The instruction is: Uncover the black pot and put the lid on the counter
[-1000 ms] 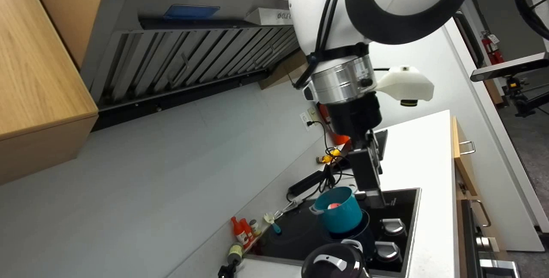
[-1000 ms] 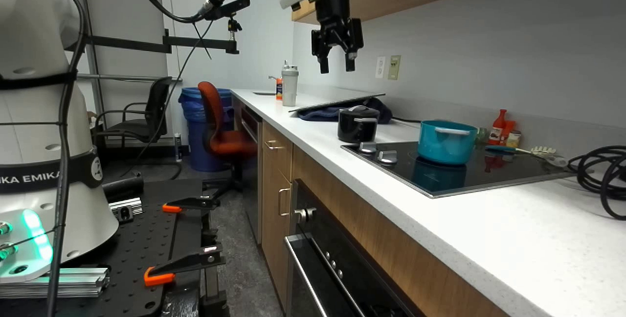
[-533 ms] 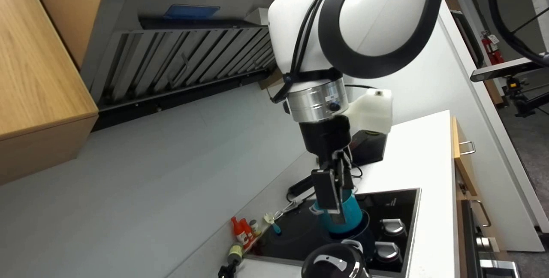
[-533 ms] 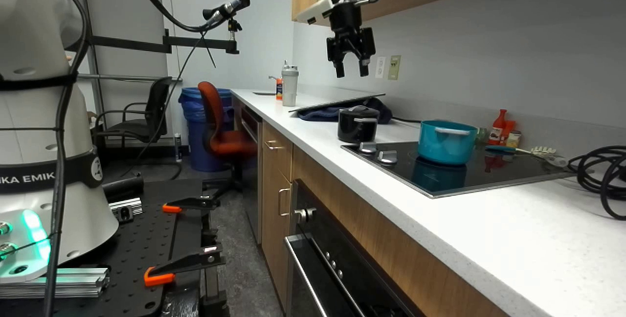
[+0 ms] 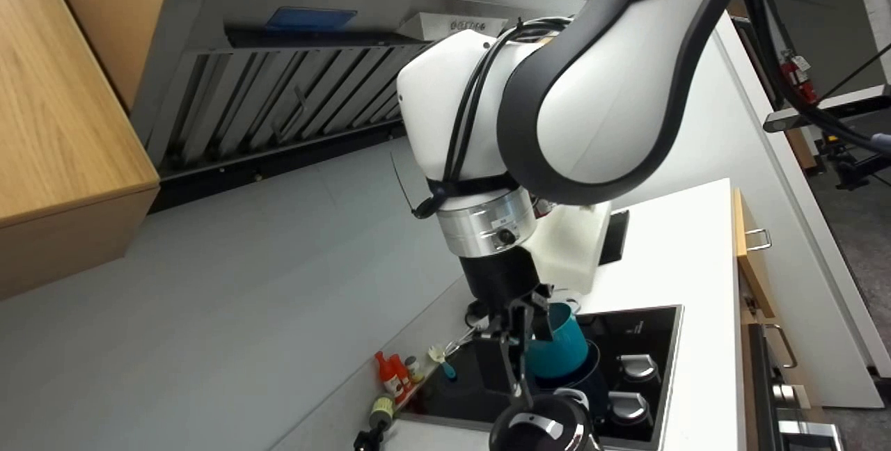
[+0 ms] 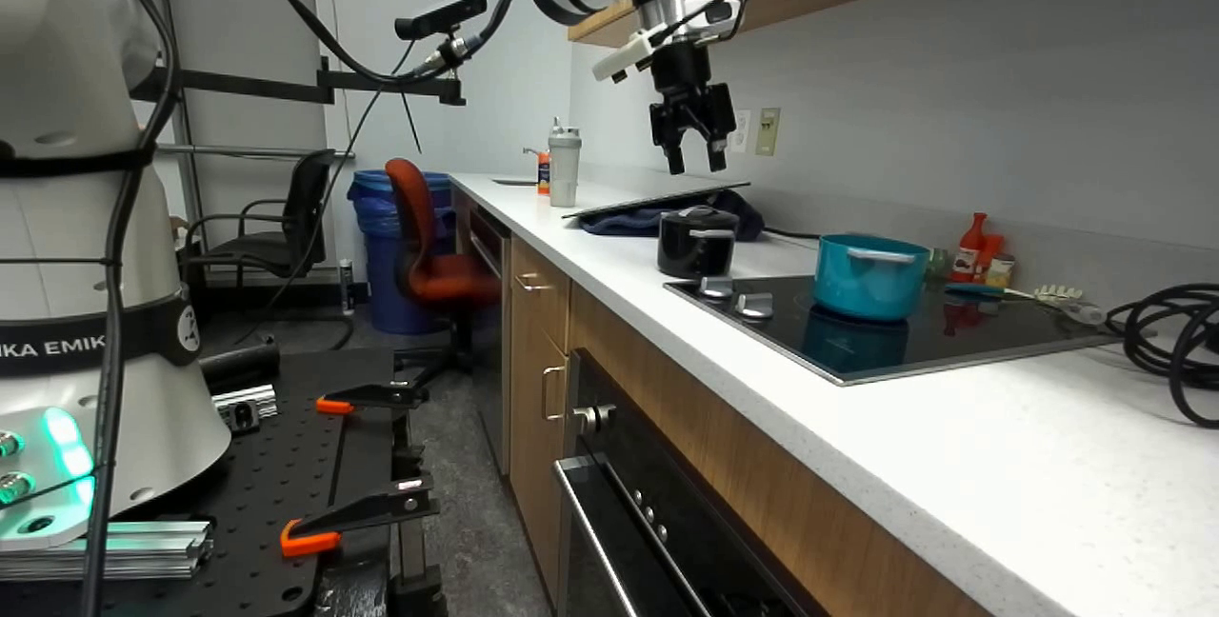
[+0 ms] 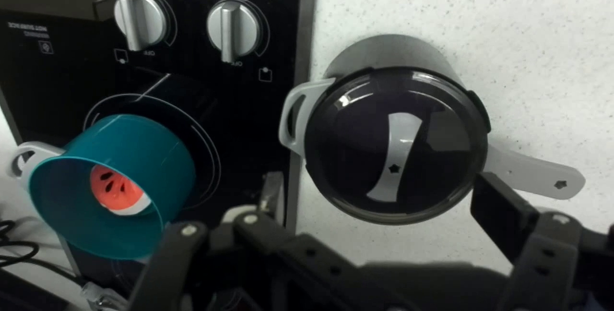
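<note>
The black pot (image 6: 695,253) stands upright on the white counter (image 6: 1029,465), beside the cooktop. Its dark round lid (image 7: 345,157) sits on it, with a grey strap handle (image 7: 402,145) across the top. In an exterior view the lid (image 5: 518,423) is partly cut off at the bottom edge. My gripper (image 7: 379,184) is open and empty. Its two fingers stand wide apart around the lid's near part in the wrist view. In an exterior view the gripper (image 6: 696,163) hangs above the pot with a gap between, tilted slightly.
A teal pot (image 7: 139,148) with a red and white piece inside stands on the black cooktop (image 7: 48,90), close to the black pot. A dark flat panel on cloth (image 6: 667,203) lies behind the pot. Bottles (image 6: 973,246), utensils (image 6: 1029,295) and cables (image 6: 1176,341) lie along the wall.
My gripper has moved down and across toward the black pot, going left in one exterior view and right in the other. It stays open. The pot and lid have not moved.
</note>
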Motion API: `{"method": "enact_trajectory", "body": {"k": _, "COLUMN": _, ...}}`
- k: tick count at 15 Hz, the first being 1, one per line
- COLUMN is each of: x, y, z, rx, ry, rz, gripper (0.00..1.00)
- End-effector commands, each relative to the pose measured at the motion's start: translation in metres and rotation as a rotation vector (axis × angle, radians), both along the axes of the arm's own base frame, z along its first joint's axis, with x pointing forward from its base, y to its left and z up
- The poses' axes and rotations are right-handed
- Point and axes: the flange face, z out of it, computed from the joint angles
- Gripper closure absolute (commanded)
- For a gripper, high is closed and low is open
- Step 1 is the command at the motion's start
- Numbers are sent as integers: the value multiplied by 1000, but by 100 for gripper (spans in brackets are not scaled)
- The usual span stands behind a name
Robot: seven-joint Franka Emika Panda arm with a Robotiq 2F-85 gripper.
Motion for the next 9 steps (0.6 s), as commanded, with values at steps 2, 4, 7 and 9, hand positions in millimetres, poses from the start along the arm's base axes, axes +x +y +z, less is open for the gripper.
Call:
{"method": "enact_trajectory", "body": {"k": 2, "x": 22, "y": 15, "z": -10, "rx": 16, "ry": -9, "rz": -37, "gripper": 0}}
{"method": "enact_trajectory", "body": {"k": 4, "x": 27, "y": 15, "z": -16, "rx": 24, "ry": -1, "rz": -44, "gripper": 0}}
{"method": "enact_trajectory", "body": {"k": 7, "x": 34, "y": 11, "z": -25, "rx": 43, "ry": 13, "rz": -60, "gripper": 0}}
{"method": "enact_trajectory", "body": {"k": 9, "x": 38, "y": 9, "z": -31, "rx": 52, "ry": 24, "rz": -70, "gripper": 0}}
